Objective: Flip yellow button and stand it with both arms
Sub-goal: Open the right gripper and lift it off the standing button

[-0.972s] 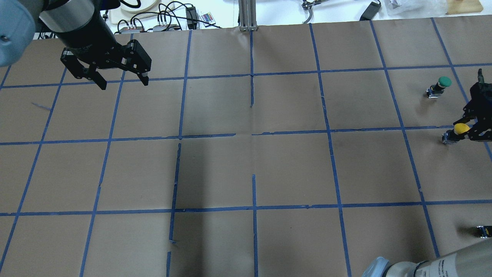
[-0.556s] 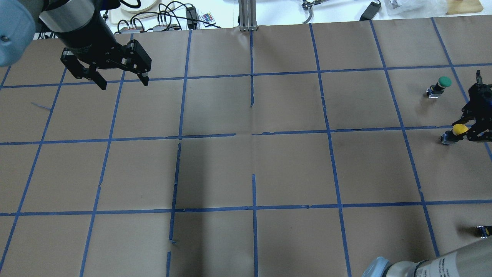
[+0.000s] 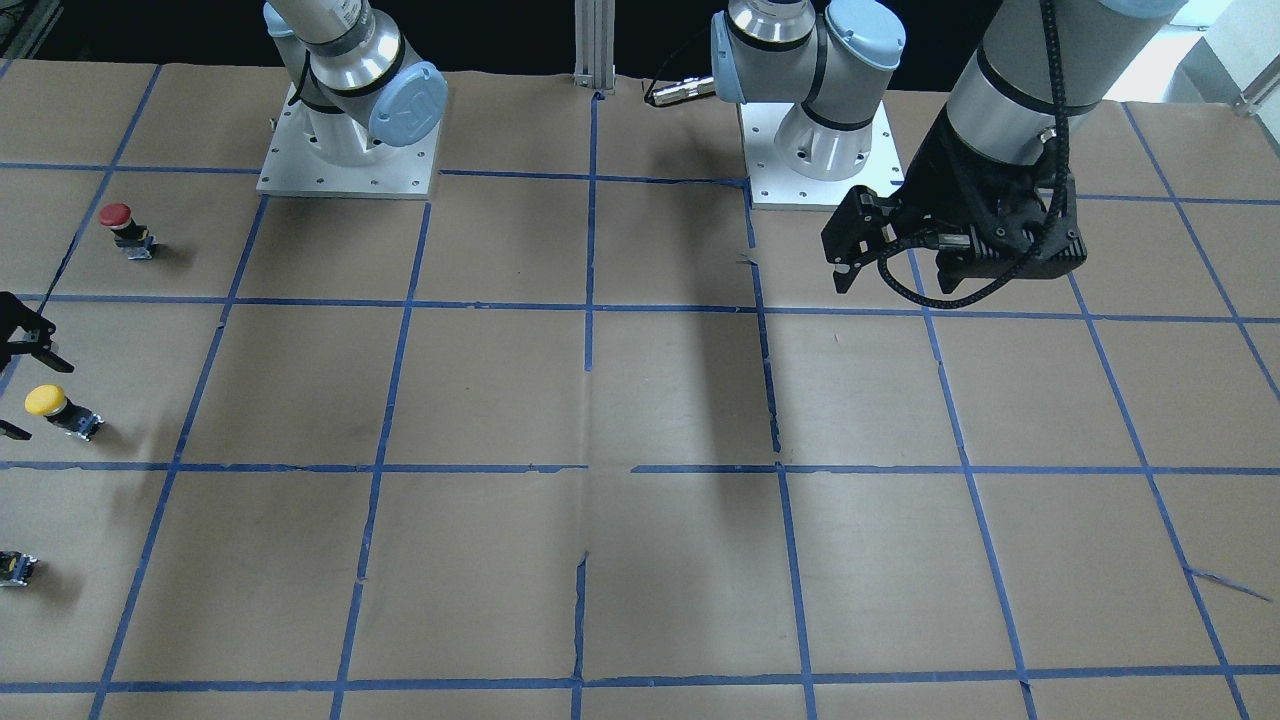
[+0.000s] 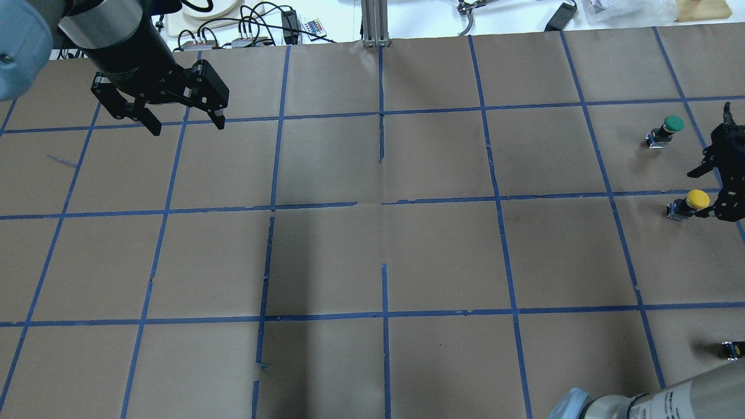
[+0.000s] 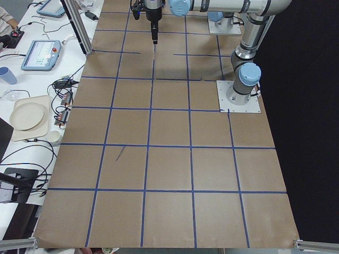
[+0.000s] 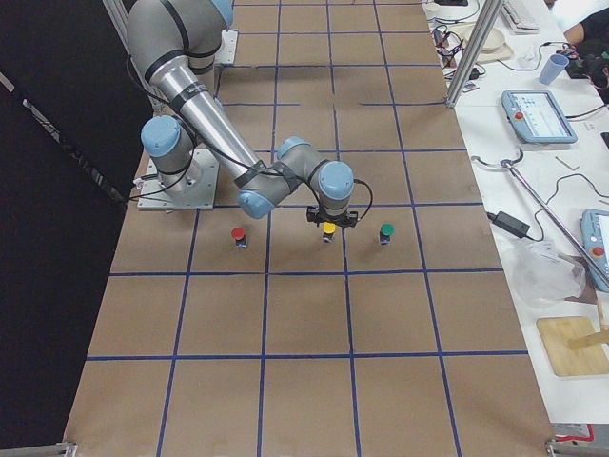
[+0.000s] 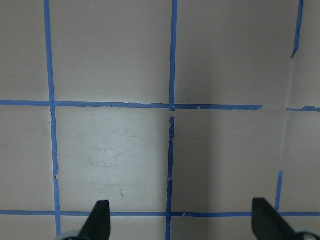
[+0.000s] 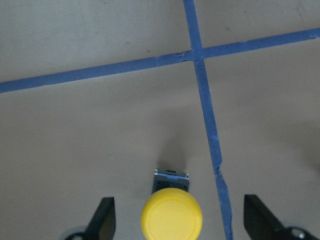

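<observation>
The yellow button (image 4: 692,201) stands cap up on its black and grey body at the table's right edge. It also shows in the front view (image 3: 50,402), the right side view (image 6: 328,228) and the right wrist view (image 8: 171,214). My right gripper (image 4: 701,193) is open, with one finger on each side of the cap and not touching it. In the right wrist view the right gripper (image 8: 180,216) shows both fingertips apart. My left gripper (image 4: 188,127) is open and empty, high over the far left of the table. The left gripper's wrist view (image 7: 180,216) shows only bare paper.
A green button (image 4: 669,127) stands just beyond the yellow one. A red button (image 3: 120,222) stands nearer the robot's base. Only its body shows at the right edge of the top view. An aluminium post (image 4: 375,23) and cables line the far edge.
My right gripper has opened and let go of the yellow button's cap, and the button now stands by itself. The left arm has not moved.
</observation>
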